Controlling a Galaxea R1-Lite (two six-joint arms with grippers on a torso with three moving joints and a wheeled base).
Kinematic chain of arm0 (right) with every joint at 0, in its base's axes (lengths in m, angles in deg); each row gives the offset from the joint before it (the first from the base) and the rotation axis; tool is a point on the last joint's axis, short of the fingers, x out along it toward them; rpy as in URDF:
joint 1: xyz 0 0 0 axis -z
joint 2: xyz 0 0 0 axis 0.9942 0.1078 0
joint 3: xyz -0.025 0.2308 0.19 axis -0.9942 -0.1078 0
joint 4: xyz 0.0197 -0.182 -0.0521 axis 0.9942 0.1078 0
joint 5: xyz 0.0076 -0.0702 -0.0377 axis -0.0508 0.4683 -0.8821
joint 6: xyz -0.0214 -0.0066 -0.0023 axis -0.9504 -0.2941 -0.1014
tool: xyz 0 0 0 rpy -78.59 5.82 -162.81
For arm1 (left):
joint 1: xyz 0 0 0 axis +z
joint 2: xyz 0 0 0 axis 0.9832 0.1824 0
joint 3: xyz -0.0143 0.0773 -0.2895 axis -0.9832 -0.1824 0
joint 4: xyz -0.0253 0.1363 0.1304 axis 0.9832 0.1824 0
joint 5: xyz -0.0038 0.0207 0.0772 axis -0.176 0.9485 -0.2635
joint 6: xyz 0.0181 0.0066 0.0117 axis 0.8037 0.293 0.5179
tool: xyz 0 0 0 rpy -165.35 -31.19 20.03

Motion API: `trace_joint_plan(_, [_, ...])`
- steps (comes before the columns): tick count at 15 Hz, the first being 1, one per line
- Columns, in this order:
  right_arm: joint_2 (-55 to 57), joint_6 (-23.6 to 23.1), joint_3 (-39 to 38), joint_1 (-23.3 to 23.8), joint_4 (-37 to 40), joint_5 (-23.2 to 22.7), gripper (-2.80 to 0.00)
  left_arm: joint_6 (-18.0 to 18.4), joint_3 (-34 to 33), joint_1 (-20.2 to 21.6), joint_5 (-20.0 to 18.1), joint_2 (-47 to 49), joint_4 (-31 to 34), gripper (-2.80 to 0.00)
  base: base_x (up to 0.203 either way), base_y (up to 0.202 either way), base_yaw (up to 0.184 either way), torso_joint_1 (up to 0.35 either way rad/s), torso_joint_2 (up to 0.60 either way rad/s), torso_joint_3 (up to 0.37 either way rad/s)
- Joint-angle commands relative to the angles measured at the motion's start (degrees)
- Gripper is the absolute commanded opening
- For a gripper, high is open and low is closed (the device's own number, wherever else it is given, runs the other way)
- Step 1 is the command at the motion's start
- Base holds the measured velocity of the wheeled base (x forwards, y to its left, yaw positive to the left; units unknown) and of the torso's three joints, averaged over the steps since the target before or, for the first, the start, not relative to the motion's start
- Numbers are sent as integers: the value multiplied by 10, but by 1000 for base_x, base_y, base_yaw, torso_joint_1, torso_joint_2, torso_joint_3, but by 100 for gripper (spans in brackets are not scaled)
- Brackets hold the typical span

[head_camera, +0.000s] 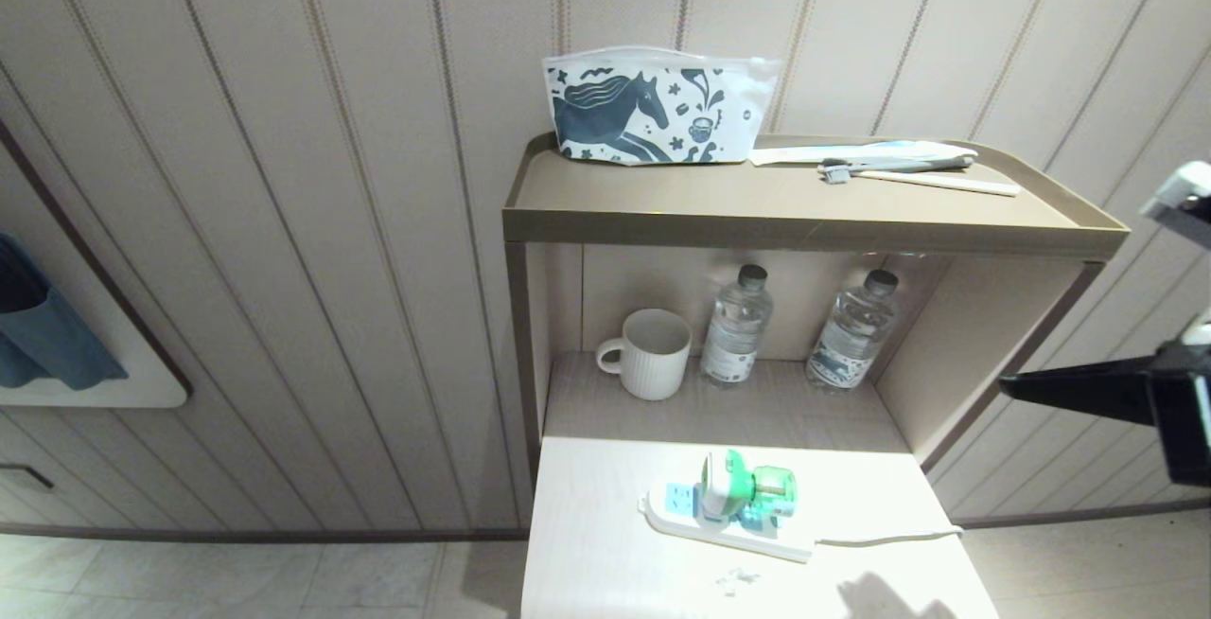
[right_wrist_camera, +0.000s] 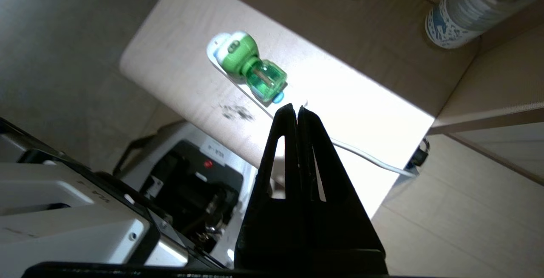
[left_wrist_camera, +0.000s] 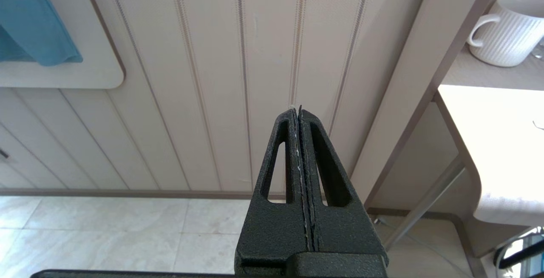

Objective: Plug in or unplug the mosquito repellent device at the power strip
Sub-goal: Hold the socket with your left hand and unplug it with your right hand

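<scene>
The shelf unit [head_camera: 814, 231] is standing against the panelled wall, carrying a horse-print pouch [head_camera: 653, 108] at the back left corner of its top board and a wrapped toothbrush set [head_camera: 889, 165] towards the back right. In the niche under that board a ribbed white mug [head_camera: 653, 352] is sitting at the left, with two clear water bottles [head_camera: 736, 326] lined up to its right along the back.

The pale tabletop [head_camera: 605, 553] is jutting forward from the niche, and the power strip [head_camera: 728, 529] is lying across its middle, its white cord [head_camera: 889, 536] trailing off the right edge. The mosquito repellent device [head_camera: 743, 491] is sitting plugged into the strip, its green liquid bottle pointing towards the right edge.

The right gripper [right_wrist_camera: 296, 109] is moving in the air off the right side of the unit, well apart from the device, with its fingers pressed together and holding nothing. The left gripper [left_wrist_camera: 299, 110] is parked down by the wall left of the tabletop, likewise closed and empty.

Judging by this, the job is an unplugging that is barely beginning: nothing is being touched yet. The opening of the fingers, the grip on the device and the pull out of the socket are all still waiting.
</scene>
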Motion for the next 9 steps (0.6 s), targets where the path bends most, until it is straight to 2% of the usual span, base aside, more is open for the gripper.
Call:
trace_joint_plan(1, [71,-18,30,-38,16,41,-280,0,0,0,0,0,0,-280,0,0,0,0,0,0])
trace_joint_plan(5, [121,-44,18,-112,28,110,-280,0,0,1,0,0,0,-280,0,0,0,0,0,0])
trace_joint_plan(9, [160,-57,29,-141,29,119,-280,1,0,0,0,0,0,-280,0,0,0,0,0,0])
